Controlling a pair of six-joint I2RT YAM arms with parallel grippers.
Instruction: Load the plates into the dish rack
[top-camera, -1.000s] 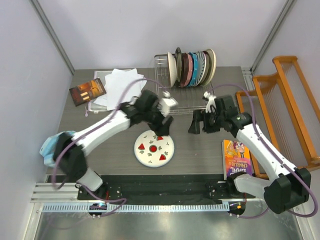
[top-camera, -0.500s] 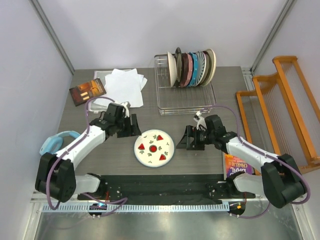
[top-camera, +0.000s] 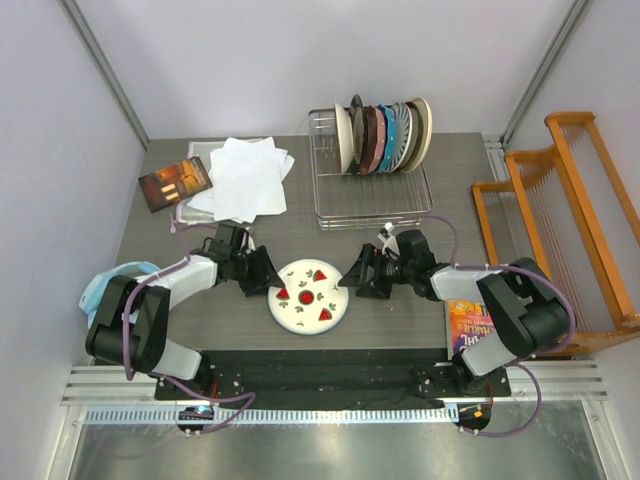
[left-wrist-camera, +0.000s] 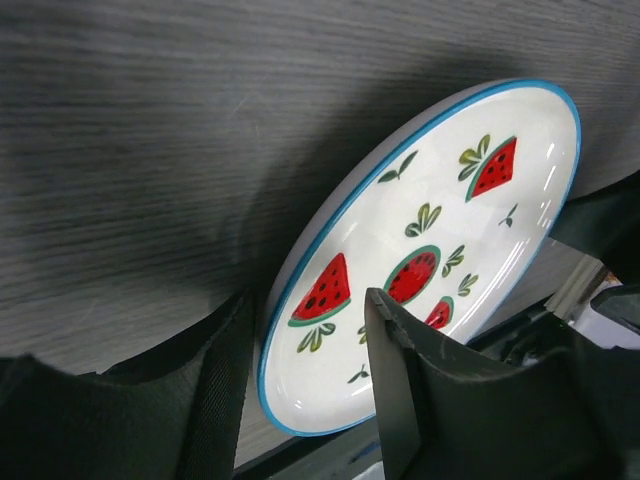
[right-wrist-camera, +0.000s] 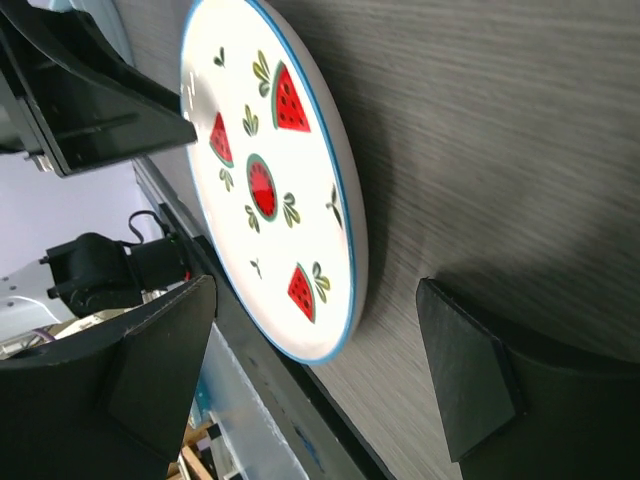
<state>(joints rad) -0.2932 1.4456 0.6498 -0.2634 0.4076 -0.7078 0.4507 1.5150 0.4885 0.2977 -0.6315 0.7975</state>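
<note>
White papers (top-camera: 245, 178) lie beside a dark book (top-camera: 175, 183) (far left); an orange rack (top-camera: 578, 205) stands right.

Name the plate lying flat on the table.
The white, blue-rimmed round plate with red watermelon slices; the other plates stand on edge in the silver wire rack.

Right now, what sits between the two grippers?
The watermelon plate, lying flat, as the top view shows. The left gripper straddles its left rim; the right gripper stands open at its right rim.
</note>
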